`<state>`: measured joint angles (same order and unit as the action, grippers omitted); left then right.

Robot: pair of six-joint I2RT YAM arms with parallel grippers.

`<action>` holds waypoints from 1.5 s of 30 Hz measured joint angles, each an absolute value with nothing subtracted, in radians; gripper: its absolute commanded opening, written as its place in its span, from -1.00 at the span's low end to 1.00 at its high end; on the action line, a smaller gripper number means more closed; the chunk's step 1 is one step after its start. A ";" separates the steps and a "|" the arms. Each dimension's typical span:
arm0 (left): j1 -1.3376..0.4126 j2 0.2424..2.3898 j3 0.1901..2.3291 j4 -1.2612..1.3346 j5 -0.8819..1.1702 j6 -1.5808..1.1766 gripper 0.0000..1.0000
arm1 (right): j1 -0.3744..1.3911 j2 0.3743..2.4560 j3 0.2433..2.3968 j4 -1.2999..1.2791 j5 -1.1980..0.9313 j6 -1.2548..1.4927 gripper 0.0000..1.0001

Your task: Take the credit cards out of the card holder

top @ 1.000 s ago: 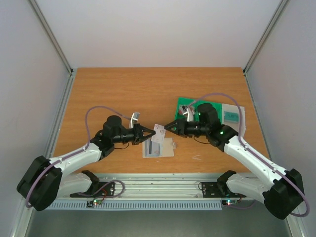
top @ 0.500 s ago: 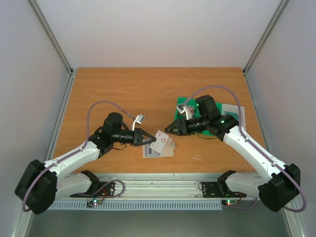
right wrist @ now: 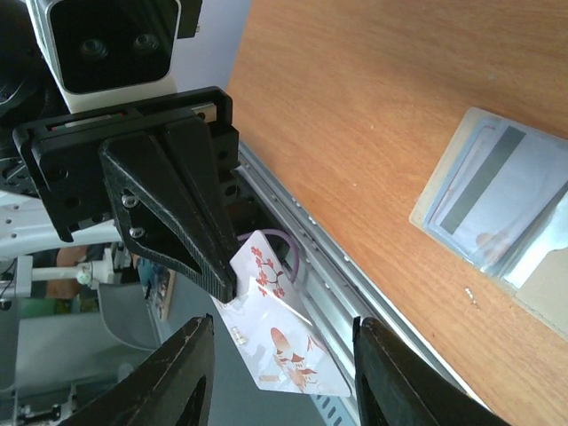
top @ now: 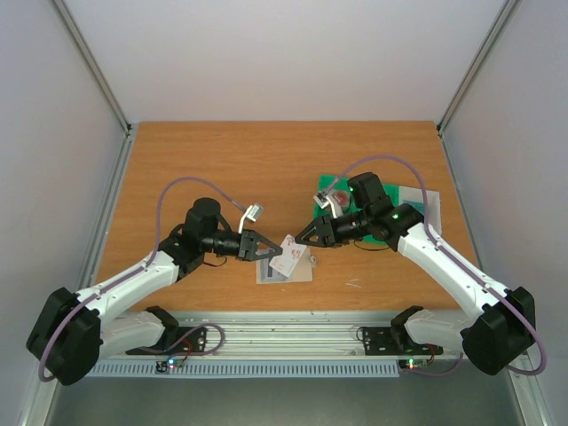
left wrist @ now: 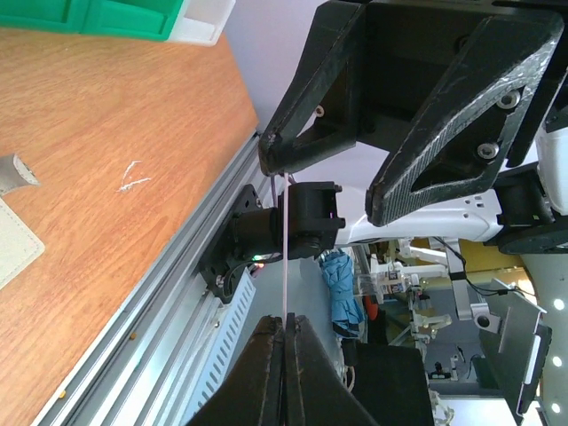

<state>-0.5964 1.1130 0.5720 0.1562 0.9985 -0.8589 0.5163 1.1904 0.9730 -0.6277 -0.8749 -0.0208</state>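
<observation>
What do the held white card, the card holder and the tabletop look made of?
The white card looks like thin stiff plastic: it lies flat though gripped at one edge. The card holder seems translucent plastic: cards show through. The tabletop shows wood grain, possibly laminate.

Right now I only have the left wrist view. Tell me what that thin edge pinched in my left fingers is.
Observer: The right wrist view shows its face. It is a white credit card with red marks, and the left gripper pinches it near one corner.
Operator: Give me the card holder's position.
Observer: In the top view the card holder lies flat on the table, and the held card overlaps it.
Operator: Check it for more cards.
Observer: The right wrist view shows greyish cards inside it, one with a dark stripe.
</observation>
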 measured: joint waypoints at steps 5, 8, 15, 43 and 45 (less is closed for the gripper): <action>-0.596 1.112 0.572 0.154 1.007 -0.855 -0.99 | 0.516 1.190 0.959 -0.617 -0.901 -0.020 -0.18; -0.596 1.111 0.573 0.153 1.010 -0.854 -0.99 | 0.516 1.190 0.957 -0.617 -0.912 -0.020 -0.19; -0.596 1.100 0.574 0.153 1.014 -0.854 -0.99 | 0.516 1.190 0.943 -0.613 -0.916 -0.020 -0.46; -0.596 1.052 0.633 -0.069 0.778 -0.762 0.99 | 0.516 1.104 0.895 -0.556 -0.747 0.080 -0.98; -0.596 1.052 0.657 -0.127 0.727 -0.732 0.99 | 0.516 1.097 0.896 -0.575 -0.689 0.085 -0.98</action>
<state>-0.5964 1.0515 0.6575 -0.1272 0.7265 -0.7319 0.5159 1.0966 0.8959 -0.5747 -0.6891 0.0849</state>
